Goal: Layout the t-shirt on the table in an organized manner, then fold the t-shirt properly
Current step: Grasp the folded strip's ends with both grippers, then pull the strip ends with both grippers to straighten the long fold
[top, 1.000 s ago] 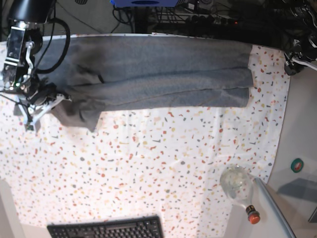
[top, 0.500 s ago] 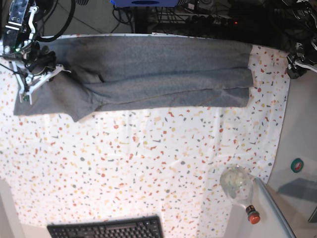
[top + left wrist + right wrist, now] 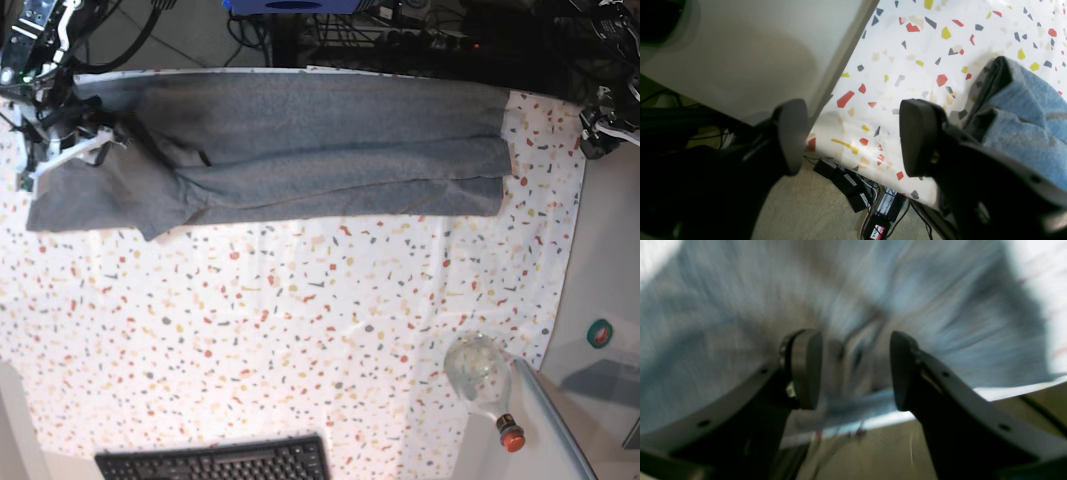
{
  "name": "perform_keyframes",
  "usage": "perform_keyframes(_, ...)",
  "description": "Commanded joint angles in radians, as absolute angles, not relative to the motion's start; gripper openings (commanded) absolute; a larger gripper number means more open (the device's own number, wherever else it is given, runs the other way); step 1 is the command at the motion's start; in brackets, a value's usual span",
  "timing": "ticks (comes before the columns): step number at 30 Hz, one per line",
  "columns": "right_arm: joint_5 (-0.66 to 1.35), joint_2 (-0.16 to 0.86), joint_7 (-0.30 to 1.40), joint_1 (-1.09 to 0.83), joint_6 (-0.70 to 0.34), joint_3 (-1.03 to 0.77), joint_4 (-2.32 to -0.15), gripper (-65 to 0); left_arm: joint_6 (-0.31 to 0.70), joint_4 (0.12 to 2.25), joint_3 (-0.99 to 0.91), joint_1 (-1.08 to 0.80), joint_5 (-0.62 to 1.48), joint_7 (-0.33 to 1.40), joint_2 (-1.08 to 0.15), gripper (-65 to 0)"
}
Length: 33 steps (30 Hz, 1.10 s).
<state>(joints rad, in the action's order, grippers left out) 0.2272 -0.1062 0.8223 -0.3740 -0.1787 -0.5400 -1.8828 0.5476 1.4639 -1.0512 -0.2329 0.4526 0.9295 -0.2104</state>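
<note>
White cloth speckled with red, orange, yellow and grey flecks is covering the counter [image 3: 300, 330], and at its nearest edge a black keyboard [image 3: 215, 462] is lying partly cut off by the frame. Just off the cloth's near right corner a clear round bottle [image 3: 480, 375] with a red cap is resting on its side, and a small green disc [image 3: 600, 333] is sitting on the bare grey surface beyond it. Farther back, the grey t-shirt [image 3: 320, 150] is lying as a long folded band across the far side of the counter, its right end falling short of the cloth's right edge and its left end spreading into a loose sleeve flap that is reaching toward the near left. At that far left end the right gripper [image 3: 857, 370] is hovering over the shirt with its jaws standing apart and nothing between them, though the wrist view is blurring heavily with motion. At the far right corner the left gripper [image 3: 853, 136] is hanging over the cloth's edge, its jaws standing wide and empty, with a corner of the shirt lying just beside one finger [image 3: 918, 136]. Beyond the counter, dark cables and equipment are crowding the floor.
</note>
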Motion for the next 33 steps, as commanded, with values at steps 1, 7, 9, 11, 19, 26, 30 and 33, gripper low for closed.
perform_keyframes(1,0.237,-0.108,0.780,-0.383,-0.182,-0.547,-1.917,-38.7,0.552,1.483,-1.050,-0.234,0.464,0.915,-0.226,-24.0)
perform_keyframes(7,0.236,-0.107,0.693,-0.394,-0.185,-0.547,-1.931,-65.0,0.552,1.500,-0.863,-0.269,0.475,0.909,-0.208,-29.6)
perform_keyframes(9,0.236,-0.110,0.720,-0.394,-0.185,-0.547,-1.926,-65.0,0.552,1.529,-0.803,-0.274,0.473,0.909,-0.177,-42.0)
perform_keyframes(11,0.236,-0.111,0.740,-0.394,-0.185,-0.547,-1.905,-65.0,0.552,1.552,-0.756,-0.274,0.469,0.909,-0.143,-57.8)
perform_keyframes(19,0.236,-0.104,0.742,-0.389,-0.185,-0.550,-1.670,-65.0,0.549,1.566,-0.593,-0.265,0.467,0.906,-0.108,-65.0)
perform_keyframes(26,0.231,-0.101,0.748,-0.387,-0.183,-0.556,-1.830,-65.0,0.549,1.566,-0.581,-0.265,0.469,0.906,-0.113,-65.0)
perform_keyframes(30,0.231,-0.024,0.750,-0.291,-0.177,-0.550,-1.774,-65.0,0.549,1.561,-0.541,-0.265,0.466,0.906,-0.101,-65.0)
perform_keyframes(33,0.229,0.038,0.746,-0.182,-0.177,-0.555,-1.583,-65.0,0.544,1.552,-0.498,-0.265,0.464,0.857,-0.104,-65.0)
